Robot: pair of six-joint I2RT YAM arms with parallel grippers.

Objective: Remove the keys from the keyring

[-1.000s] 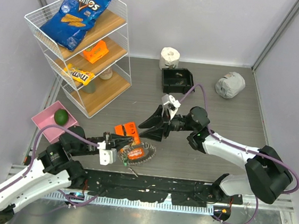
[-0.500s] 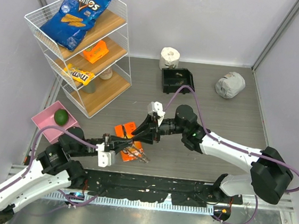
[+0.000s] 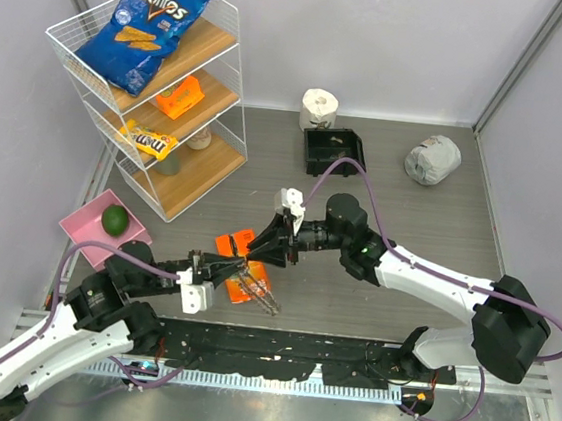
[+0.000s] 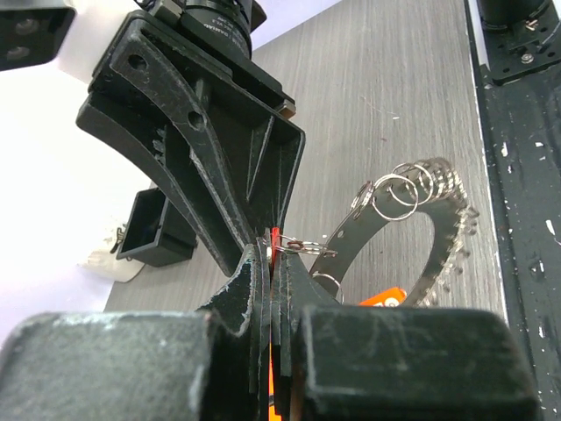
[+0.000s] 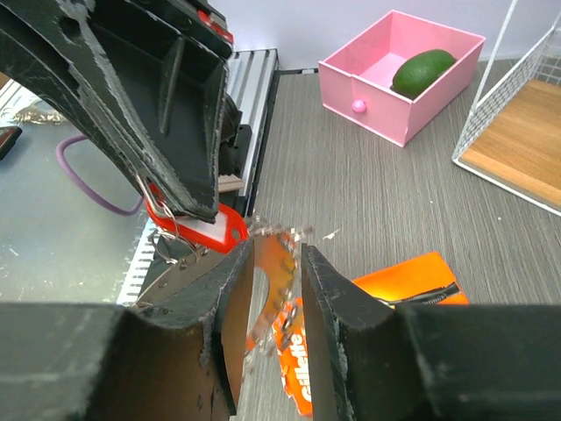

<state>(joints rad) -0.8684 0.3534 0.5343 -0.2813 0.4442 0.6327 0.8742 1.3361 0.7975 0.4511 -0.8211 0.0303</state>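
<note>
Tension first — left gripper pinches the red-headed key, right gripper still closing on the keyring; draw apart slowly.

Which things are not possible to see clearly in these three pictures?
- The keys: top external view, too small to tell apart.
- Left gripper's grasp: left wrist view, its fingers hide all but a red sliver.
- Keyring at the right gripper: right wrist view, blurred; contact unclear.
</note>
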